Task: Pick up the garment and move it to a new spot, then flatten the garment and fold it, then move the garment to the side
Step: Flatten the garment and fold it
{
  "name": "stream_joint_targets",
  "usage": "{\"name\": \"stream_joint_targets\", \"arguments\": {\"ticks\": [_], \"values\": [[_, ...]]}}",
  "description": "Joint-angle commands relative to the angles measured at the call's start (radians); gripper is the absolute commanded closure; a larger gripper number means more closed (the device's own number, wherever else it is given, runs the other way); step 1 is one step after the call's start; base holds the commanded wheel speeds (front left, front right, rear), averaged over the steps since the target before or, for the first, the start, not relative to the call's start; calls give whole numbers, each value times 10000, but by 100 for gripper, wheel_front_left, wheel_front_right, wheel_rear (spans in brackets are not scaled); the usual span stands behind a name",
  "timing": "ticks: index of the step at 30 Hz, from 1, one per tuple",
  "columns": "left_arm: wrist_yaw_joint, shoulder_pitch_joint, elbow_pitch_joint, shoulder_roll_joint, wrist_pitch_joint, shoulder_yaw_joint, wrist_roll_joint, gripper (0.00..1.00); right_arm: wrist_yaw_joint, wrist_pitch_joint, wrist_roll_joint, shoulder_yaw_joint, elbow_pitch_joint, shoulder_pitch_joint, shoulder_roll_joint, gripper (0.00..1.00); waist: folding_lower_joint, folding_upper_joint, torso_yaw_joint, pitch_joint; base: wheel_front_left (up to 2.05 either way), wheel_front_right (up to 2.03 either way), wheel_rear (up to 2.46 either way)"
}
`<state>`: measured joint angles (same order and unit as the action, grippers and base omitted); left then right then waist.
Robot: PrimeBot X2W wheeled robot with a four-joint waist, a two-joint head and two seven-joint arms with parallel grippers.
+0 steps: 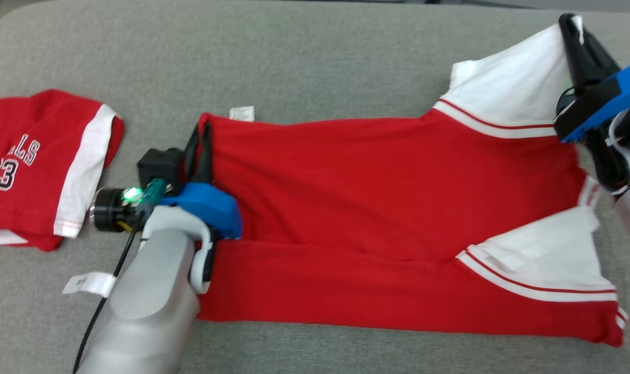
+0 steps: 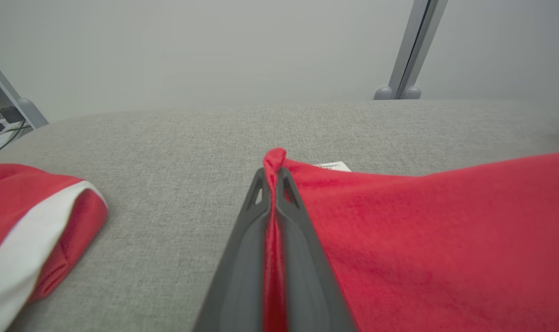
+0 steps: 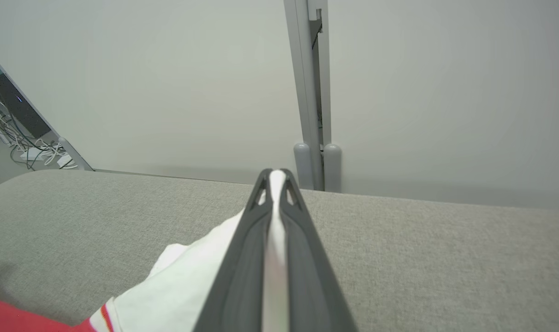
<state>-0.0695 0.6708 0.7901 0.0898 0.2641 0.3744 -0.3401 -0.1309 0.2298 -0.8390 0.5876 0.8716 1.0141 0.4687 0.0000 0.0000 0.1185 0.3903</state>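
Note:
A red garment (image 1: 377, 208) with white sleeves lies spread across the grey cushioned surface (image 1: 304, 62). My left gripper (image 1: 203, 136) is shut on the garment's red hem corner at its left end; in the left wrist view the red cloth (image 2: 271, 240) is pinched between the dark fingers (image 2: 242, 258). My right gripper (image 1: 572, 26) is shut on the far white sleeve (image 1: 507, 88) at the upper right; in the right wrist view white cloth (image 3: 276, 240) runs between its fingers (image 3: 307, 258). The near white sleeve (image 1: 549, 259) lies flat.
A second red garment (image 1: 39, 161) with a white band and number print lies folded at the far left, also seen as folded red cloth (image 2: 26, 221) in the left wrist view. A white tag (image 1: 89, 283) lies beside my left forearm. A grey post (image 3: 309, 92) stands behind the surface.

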Motion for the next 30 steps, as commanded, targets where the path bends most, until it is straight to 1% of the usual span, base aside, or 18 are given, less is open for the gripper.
{"name": "stream_joint_targets", "arguments": {"ticks": [1, 4, 6, 9, 11, 13, 16, 19, 23, 25, 26, 27, 28, 29, 30], "values": [[24, -128, -42, 158, 2, -76, 104, 100, 3, 58, -79, 46, -122, -198, -3, 100, 0, 0, -399, -406, 0, 0, 0], [119, -569, -87, 352, 2, -378, 284, 100, 2, 191, -553, 258, -784, -940, 32, 100, 0, 0, -753, -847, 0, 0, 0], [148, -965, -41, 457, 2, -579, 355, 100, 3, 191, -1156, 297, -1183, -1599, -43, 100, 0, 0, -978, -1166, 0, 0, 0], [173, -1469, -117, 613, 3, -937, 416, 100, 2, 207, -1800, 392, -1708, -2478, 36, 100, 0, 0, -1305, -1633, 0, 0, 0], [153, -1874, -274, 669, 2, -1135, 482, 100, 2, 228, -2014, 473, -1965, -3072, 124, 100, 0, 0, -1473, -1880, 0, 0, 0], [177, -2356, -380, 713, 2, -1328, 551, 100, 2, 240, -2257, 588, -2144, -3670, 63, 100, 0, 0, -1631, -2164, 0, 0, 0], [188, -2973, -540, 721, 2, -1650, 597, 100, 2, 252, -2502, 745, -2258, -4473, -106, 100, 0, 0, -1816, -2497, 0, 0, 0], [223, -3612, -699, 610, 2, -1887, 652, 100, 2, 269, -2628, 829, -2183, -5082, -265, 100, 0, 0, -1877, -2743, 0, 0, 0], [186, -4276, -905, 444, 2, -2160, 753, 100, 2, 305, -2568, 829, -1975, -5638, -533, 100, 0, 0, -1861, -2987, 0, 0, 0], [238, -4579, -851, 317, 2, -2219, 800, 100, 3, 328, -2434, 790, -1839, -5789, -594, 100, 0, 0, -1828, -3078, 0, 0, 0], [229, -4670, -811, 261, 3, -2260, 785, 91, 2, 340, -2355, 747, -1761, -5836, -641, 100, 0, 0, -1809, -3114, 0, 0, 0], [210, -4749, -762, 221, 3, -2281, 824, 59, 2, 351, -2224, 663, -1595, -5877, -680, 100, 0, 0, -1790, -3166, 0, 0, 0], [171, -4806, -778, 174, 3, -2303, 881, 0, 2, 351, -2055, 653, -1500, -5914, -733, 18, 0, 0, -1768, -3225, 0, 0, 0], [132, -4910, -801, 132, 3, -2345, 912, 0, 2, 352, -1923, 618, -1396, -5962, -828, 0, 0, 0, -1751, -3289, 0, 0, 0], [22, -5034, -850, 134, 2, -2382, 1031, 0, 2, 354, -1743, 434, -1351, -5966, -891, 0, 0, 0, -1742, -3355, 0, 0, 0]]}}
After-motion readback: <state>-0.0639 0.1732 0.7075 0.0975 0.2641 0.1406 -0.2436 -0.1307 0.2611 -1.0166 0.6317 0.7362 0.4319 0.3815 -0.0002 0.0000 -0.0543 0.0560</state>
